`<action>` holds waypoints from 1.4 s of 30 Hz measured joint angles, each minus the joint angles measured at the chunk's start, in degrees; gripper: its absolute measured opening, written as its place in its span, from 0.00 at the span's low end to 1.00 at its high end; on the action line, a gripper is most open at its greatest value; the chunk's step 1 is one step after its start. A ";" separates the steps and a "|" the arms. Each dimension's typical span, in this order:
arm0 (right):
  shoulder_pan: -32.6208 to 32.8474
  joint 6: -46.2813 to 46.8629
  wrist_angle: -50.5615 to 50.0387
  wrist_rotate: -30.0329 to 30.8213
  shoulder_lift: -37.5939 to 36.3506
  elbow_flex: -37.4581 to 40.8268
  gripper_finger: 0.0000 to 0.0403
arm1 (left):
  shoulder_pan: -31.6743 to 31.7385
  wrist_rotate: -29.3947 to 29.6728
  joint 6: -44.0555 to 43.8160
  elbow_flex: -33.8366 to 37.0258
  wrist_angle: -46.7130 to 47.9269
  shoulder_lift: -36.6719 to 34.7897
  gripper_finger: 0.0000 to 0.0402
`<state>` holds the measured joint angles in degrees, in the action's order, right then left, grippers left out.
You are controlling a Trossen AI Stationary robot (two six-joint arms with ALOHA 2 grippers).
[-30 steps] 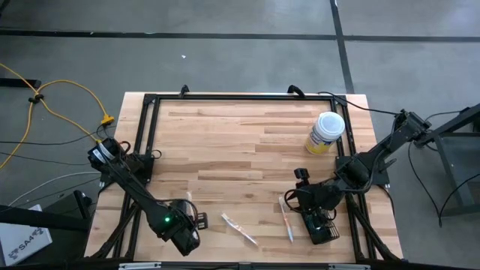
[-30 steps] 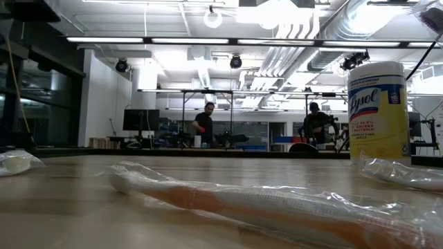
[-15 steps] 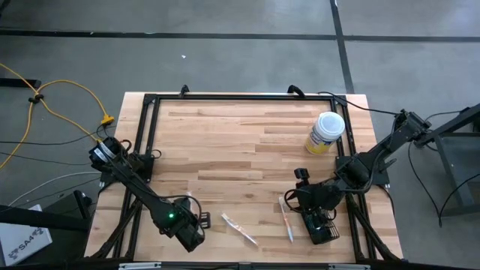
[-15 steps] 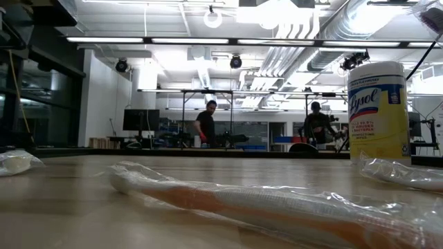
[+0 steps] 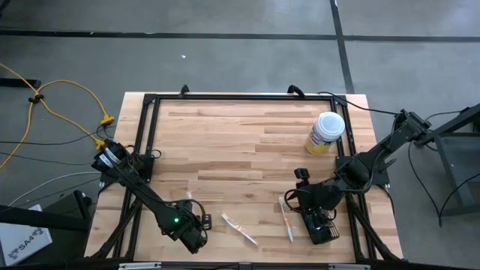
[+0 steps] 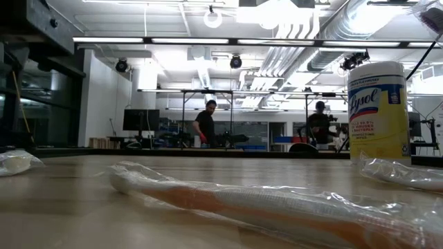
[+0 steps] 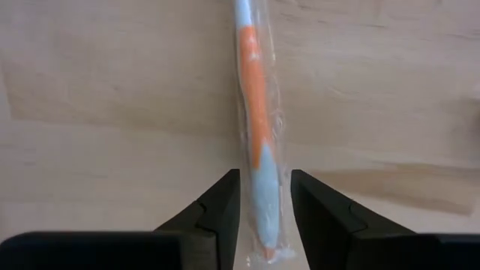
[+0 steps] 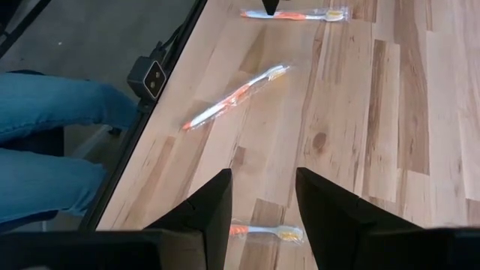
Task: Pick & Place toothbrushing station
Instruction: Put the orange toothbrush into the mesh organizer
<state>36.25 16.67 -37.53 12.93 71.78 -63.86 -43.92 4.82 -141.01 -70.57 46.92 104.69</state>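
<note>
The toothbrushing station, a small black wire-mesh basket [image 5: 323, 229], stands near the table's front right corner. My right gripper [image 5: 305, 204] hovers just left of it, open and empty [image 8: 262, 196]. Three plastic-wrapped toothbrushes lie along the front of the table: a left one [image 5: 189, 198], a middle one [image 5: 239, 229] and a right one [image 5: 286, 217]. My left gripper [image 5: 196, 224] is low over the left toothbrush. It is open, with one finger on each side of the orange and light-blue handle's end [image 7: 262, 180].
A yellow wipes canister with a white lid [image 5: 325, 132] stands at the far right, also seen in the low view [image 6: 378, 111]. A black metal frame [image 5: 225, 97] rims the table. A person's jeans-clad legs [image 8: 52, 142] are beside the front edge. People stand far back in the room [image 6: 205, 124].
My left gripper has gone down a little toward the table, over the left toothbrush. My right arm, the basket and the toothbrushes have kept still.
</note>
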 joint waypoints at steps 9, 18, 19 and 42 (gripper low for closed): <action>0.00 0.00 -0.01 -0.02 0.01 0.00 0.35 | 0.00 1.34 0.24 0.04 -0.44 2.12 0.28; 0.01 0.02 -0.01 -0.04 0.00 0.00 0.35 | 0.33 1.46 0.85 0.02 -0.92 2.40 0.28; 0.00 0.02 -0.01 -0.03 0.01 0.00 0.35 | 0.33 1.48 0.83 0.02 -0.98 2.40 0.28; 0.00 0.02 -0.03 -0.04 0.01 0.00 0.35 | 0.32 1.27 0.44 0.02 -2.38 2.40 0.05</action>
<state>36.25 16.69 -37.56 12.88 71.79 -63.86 -43.60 6.09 -140.57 -70.54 44.53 107.09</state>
